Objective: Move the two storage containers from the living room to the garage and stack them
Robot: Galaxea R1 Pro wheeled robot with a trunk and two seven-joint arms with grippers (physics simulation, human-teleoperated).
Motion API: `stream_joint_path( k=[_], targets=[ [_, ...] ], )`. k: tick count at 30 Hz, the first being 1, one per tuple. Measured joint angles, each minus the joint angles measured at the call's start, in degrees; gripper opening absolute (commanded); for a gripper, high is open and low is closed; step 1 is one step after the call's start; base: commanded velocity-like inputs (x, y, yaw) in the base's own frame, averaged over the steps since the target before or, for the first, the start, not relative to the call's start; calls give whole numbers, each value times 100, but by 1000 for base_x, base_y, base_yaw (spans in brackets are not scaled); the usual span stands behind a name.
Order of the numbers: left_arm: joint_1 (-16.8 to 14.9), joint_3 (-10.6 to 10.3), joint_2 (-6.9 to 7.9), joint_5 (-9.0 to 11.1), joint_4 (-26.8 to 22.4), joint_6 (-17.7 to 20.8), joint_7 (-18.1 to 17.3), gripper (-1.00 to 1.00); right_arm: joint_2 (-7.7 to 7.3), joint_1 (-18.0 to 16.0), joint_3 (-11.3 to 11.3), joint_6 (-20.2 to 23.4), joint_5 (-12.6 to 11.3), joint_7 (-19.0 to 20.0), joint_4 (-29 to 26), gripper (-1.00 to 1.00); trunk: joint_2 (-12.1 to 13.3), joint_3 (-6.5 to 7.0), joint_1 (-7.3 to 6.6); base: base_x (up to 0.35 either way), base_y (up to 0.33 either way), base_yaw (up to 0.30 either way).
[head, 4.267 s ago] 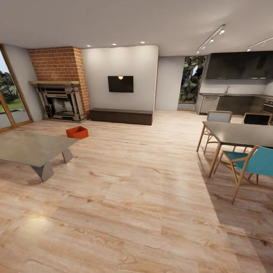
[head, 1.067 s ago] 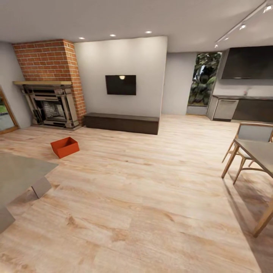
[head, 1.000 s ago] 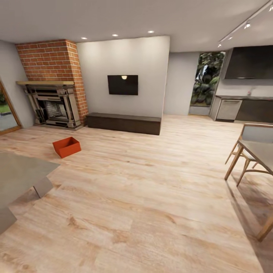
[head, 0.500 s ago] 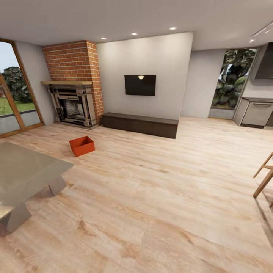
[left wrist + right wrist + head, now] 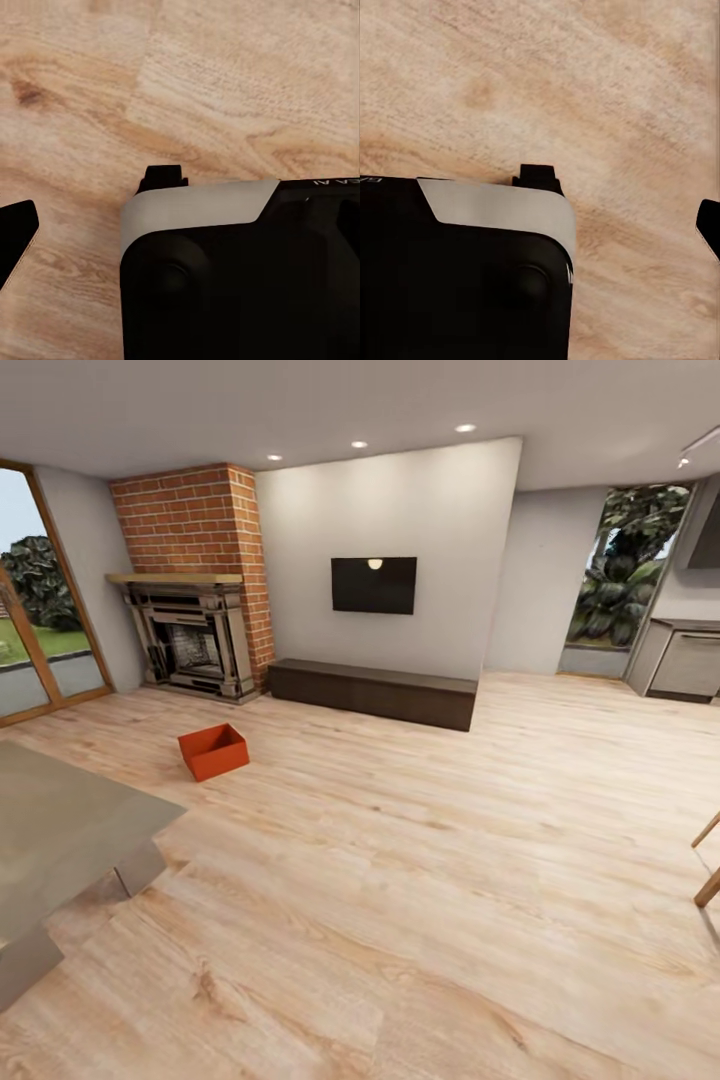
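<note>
One orange-red storage container (image 5: 213,751) sits on the light wood-plank floor of the living room, left of centre in the head view and in front of the brick fireplace (image 5: 190,630). The second container, the garage and its concrete floor are out of view. In the left wrist view my left gripper (image 5: 90,206) hangs over bare planks, its dark fingertips (image 5: 162,178) apart with nothing between them. The right gripper (image 5: 622,202) is the same in the right wrist view, open and empty over the wood floor.
A grey low table (image 5: 60,830) fills the near left. A dark low cabinet (image 5: 372,692) runs along the white wall under a television. Glass doors (image 5: 30,620) stand at the far left. A wooden chair leg (image 5: 708,860) pokes in at the right edge.
The camera has turned left and moved forward: the dining table and chairs have slid out at the right, and the glass doors are still in view. The container has not moved on the floor.
</note>
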Motion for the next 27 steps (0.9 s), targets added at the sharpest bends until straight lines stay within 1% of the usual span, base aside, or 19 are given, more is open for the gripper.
stream_joint_path(
  k=[20, 27],
  targets=[
    [0, 0, 0, 0, 0, -2, 0, 100, 0, 1, -3, -1, 0, 0, 0, 100, 0, 0, 0, 322, 0, 0],
    [1, 0, 0, 0, -1, -2, 0, 100, 7, 5, -5, -8, 0, -41, 0, 100, 0, 0, 0, 322, 0, 126]
  ],
)
